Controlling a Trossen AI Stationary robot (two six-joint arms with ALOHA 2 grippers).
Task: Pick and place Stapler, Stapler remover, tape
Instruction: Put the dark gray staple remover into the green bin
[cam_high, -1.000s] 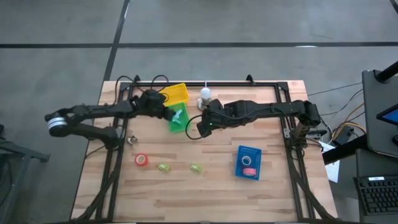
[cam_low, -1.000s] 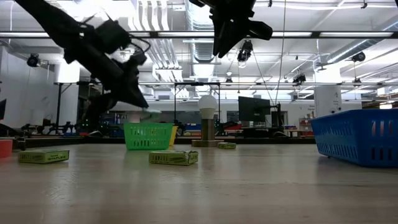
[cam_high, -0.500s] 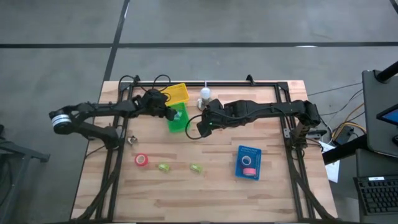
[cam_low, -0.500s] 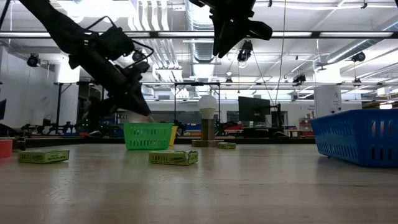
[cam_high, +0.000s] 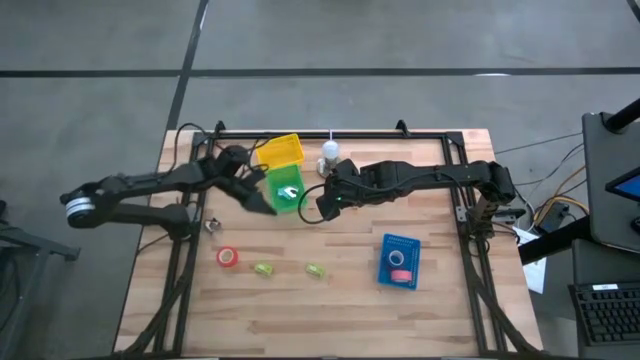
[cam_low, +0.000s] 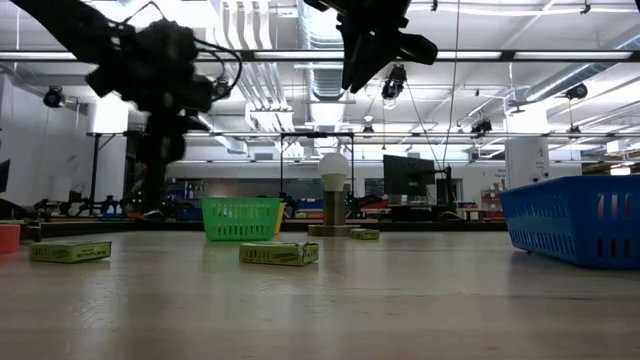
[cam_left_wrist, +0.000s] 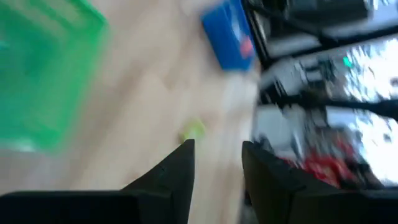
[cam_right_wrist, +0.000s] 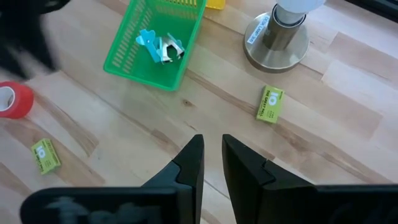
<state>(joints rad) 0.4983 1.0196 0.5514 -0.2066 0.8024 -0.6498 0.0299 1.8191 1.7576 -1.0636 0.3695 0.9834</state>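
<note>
Our left gripper (cam_high: 262, 203), fingers parted and empty beside the green basket (cam_high: 283, 188), is the arm nearer the red tape roll (cam_high: 228, 257), which lies flat well toward the table's front from that basket.

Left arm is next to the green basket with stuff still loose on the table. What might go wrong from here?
1. The left gripper sits close to the green basket; a low swing might nudge it or spill the staple remover inside.
2. The right gripper hangs near the basket's other side, so the arms could crowd each other.
3. The red tape roll and small green boxes lie low on the table; a grasp could close above them.
</note>
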